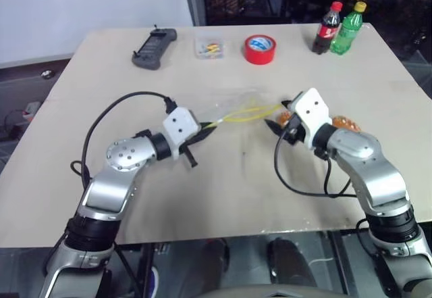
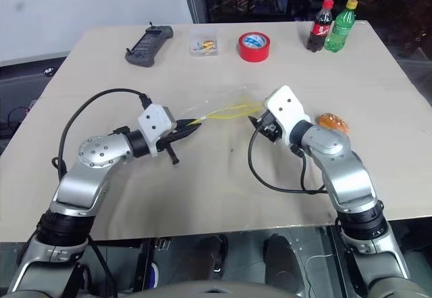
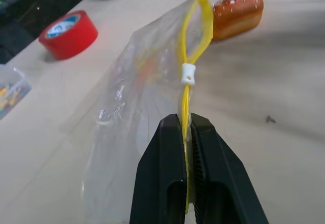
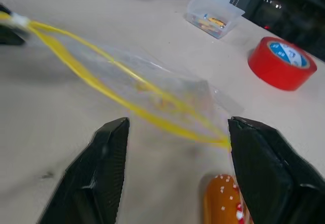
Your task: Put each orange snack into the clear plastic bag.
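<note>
The clear plastic bag (image 1: pixel 229 109) lies mid-table with its yellow seal strip (image 3: pixel 185 89) spread into a loop. My left gripper (image 3: pixel 186 120) is shut on that strip at the bag's left end. At the bag's right end my right gripper (image 4: pixel 177 125) is open, fingers (image 4: pixel 109 153) wide apart astride the strip's far end. One orange snack (image 4: pixel 223 203) rests on the table just below the gap between them, ungripped; it also shows beside the gripper (image 1: pixel 287 117). A second orange snack (image 1: pixel 344 122) lies behind my right wrist.
At the table's far side stand a red tape roll (image 1: pixel 260 48), a small clear box of colourful bits (image 1: pixel 210 47), a black controller (image 1: pixel 154 48), and a cola bottle (image 1: pixel 329 28) beside a green bottle (image 1: pixel 347 28). Cables loop from both wrists over the table.
</note>
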